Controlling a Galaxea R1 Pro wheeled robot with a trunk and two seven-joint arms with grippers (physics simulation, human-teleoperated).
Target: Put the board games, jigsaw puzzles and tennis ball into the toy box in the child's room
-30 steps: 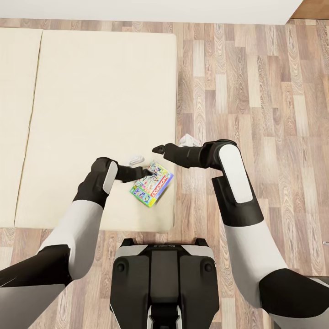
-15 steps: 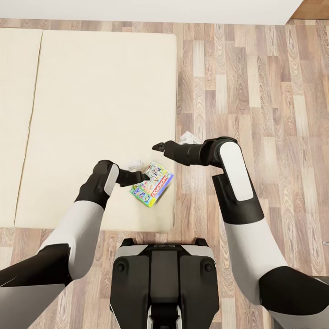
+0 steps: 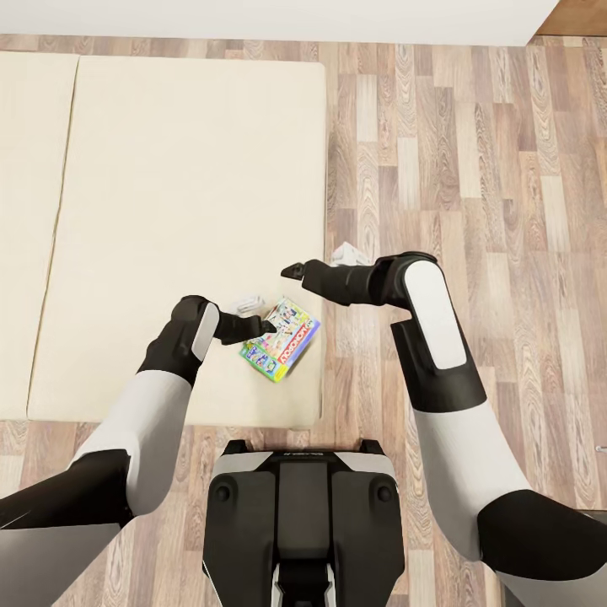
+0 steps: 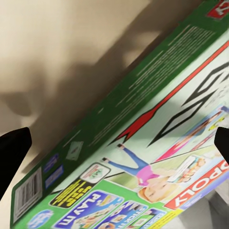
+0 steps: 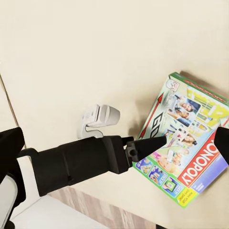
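One board game (image 3: 281, 339), a pale blue-green box with a red band and a green side, lies flat on the bed (image 3: 169, 185) near its right front corner. My left gripper (image 3: 270, 323) is open and low at the game's left edge. In the left wrist view the game (image 4: 143, 157) is very close between the spread fingertips (image 4: 12, 148). My right gripper (image 3: 291, 271) hovers open just beyond the game, above the mattress edge. In the right wrist view the game (image 5: 186, 152) lies flat with the left gripper (image 5: 155, 142) reaching onto it. The toy box and table are out of view.
Wooden floor (image 3: 472, 152) runs along the right of the bed and in front of it. A seam (image 3: 63, 169) splits the mattress at the left. A white wall (image 3: 278, 17) runs behind. My dark base (image 3: 303, 523) stands at the bed's front edge.
My left arm has drawn back slightly towards me, its gripper staying at the game's edge. The right arm has shifted a little. The game has not moved.
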